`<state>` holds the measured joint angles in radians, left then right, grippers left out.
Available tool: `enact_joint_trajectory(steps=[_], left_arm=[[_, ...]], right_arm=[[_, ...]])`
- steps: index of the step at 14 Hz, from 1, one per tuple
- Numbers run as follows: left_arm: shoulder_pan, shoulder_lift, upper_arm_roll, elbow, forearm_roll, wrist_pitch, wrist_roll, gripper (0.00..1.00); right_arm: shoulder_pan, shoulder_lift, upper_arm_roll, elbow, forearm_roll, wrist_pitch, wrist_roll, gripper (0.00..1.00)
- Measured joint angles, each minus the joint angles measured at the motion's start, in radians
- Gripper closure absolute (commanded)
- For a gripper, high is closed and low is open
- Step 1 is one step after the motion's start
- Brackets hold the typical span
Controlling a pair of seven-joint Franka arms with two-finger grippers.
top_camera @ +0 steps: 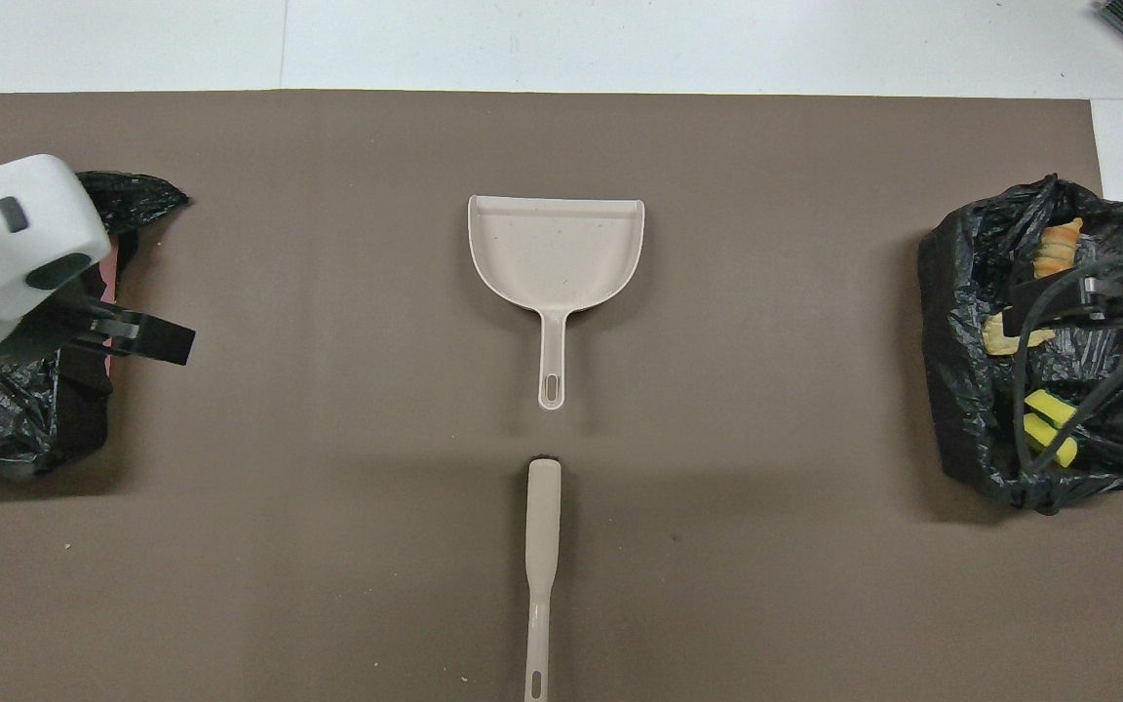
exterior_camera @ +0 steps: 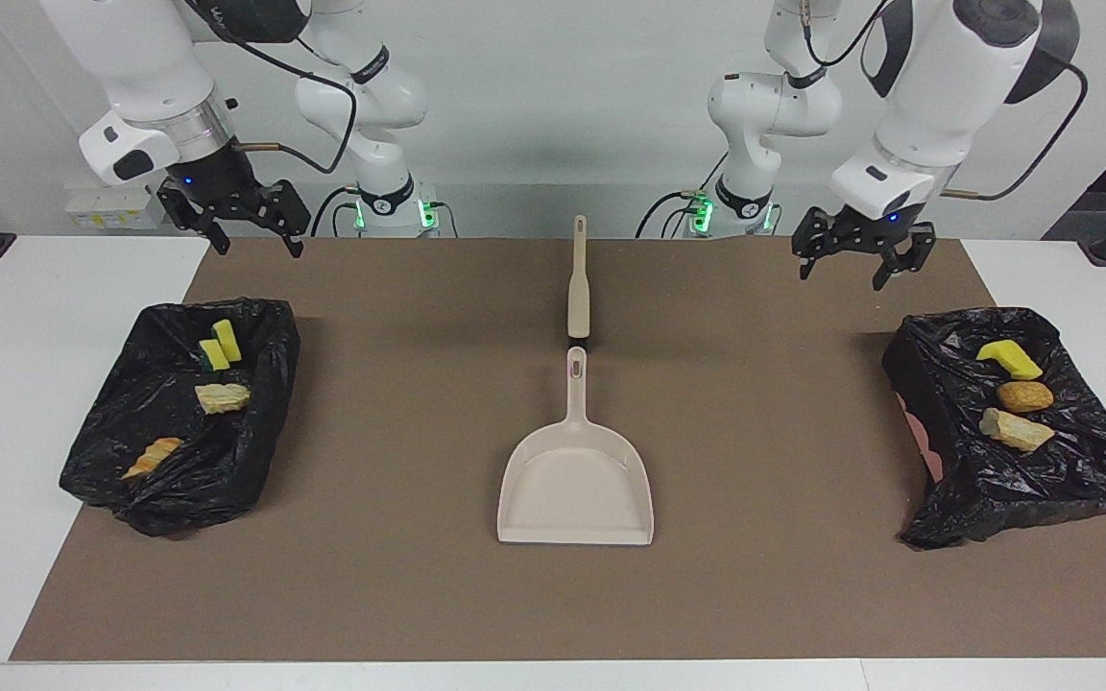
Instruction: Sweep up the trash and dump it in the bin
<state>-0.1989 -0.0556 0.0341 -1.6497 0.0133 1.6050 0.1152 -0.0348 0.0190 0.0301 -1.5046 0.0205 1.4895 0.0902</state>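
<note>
Two Franka arms hang raised at either end of a brown mat point(exterior_camera: 399, 595), jaws spread and holding nothing. The left gripper point(exterior_camera: 855, 251) hovers at its own end of the mat, close to a black-lined bin point(exterior_camera: 1081, 470); the right gripper point(exterior_camera: 244, 223) hovers likewise close to the other bin point(exterior_camera: 179, 489).

All the trash in sight lies in the bins. At the left arm's end: a yellow sponge point(exterior_camera: 1008, 359), an orange-brown lump point(exterior_camera: 1024, 395) and a tan piece point(exterior_camera: 1016, 429), in a row running away from the robots. At the right arm's end: two yellow chunks point(exterior_camera: 221, 345) side by side, a cream piece point(exterior_camera: 222, 396) and an orange piece point(exterior_camera: 154, 456) (seven in all).

Mid-mat, the beige dustpan point(exterior_camera: 576, 480) lies flat, its handle pointing toward the robots. The brush point(exterior_camera: 578, 278) lies in line with it, nearer the robots, its tip just short of the dustpan's handle; a small gap shows between them in the overhead view.
</note>
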Motion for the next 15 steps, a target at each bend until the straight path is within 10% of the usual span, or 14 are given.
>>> enact_joint_trajectory(steps=[15], left_arm=[[0.113,0.053,-0.025,0.182,-0.02,-0.169,0.066,0.0]], right_arm=[[-0.001,0.0,0.0,0.0,0.0,0.0,0.0,0.0]])
